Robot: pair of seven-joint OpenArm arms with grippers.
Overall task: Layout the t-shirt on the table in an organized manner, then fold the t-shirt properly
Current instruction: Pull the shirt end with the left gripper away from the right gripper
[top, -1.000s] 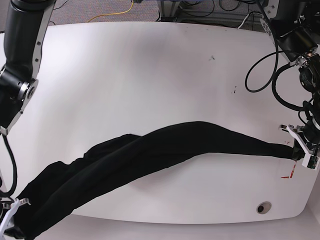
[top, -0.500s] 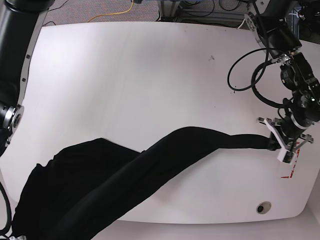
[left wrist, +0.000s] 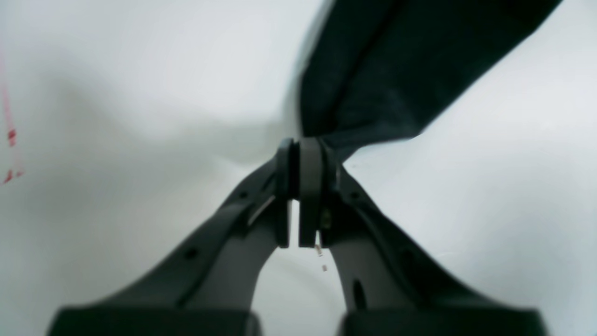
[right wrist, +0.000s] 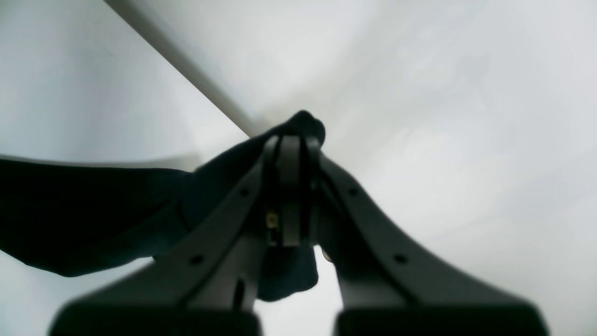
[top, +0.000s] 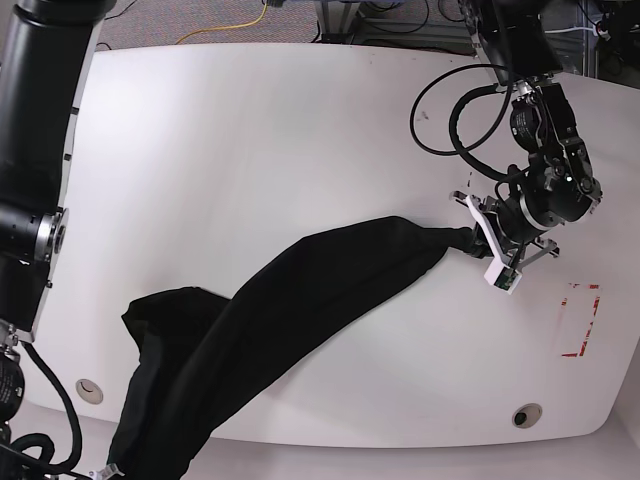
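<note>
Shirt (top: 270,320) not yet laid out: it hangs as a long black rope-like swag across the desk (top: 250,150), running from the left hand (top: 478,243) to the near corner, where the right hand holds the other end up in the air. Left hand clenched on one end of the cloth, seen in the left wrist view (left wrist: 305,154) with pads pressed together and dark fabric fanning away beyond them. Right hand (right wrist: 291,149) clenched too, a bunched knob of shirt poking past its tips, fabric trailing off to one side; desk edge runs diagonally behind it. Judgement: early stage, spreading only just under way; flattening, squaring and every fold are left to do. Base view gives the whole span of the shirt, the red tape (top: 580,320) beside the left hand and a grommet hole (top: 526,414), but the right hand sits out of frame at the bottom. Only the right wrist view proves the right hand's grip. No print visible anywhere.
</note>
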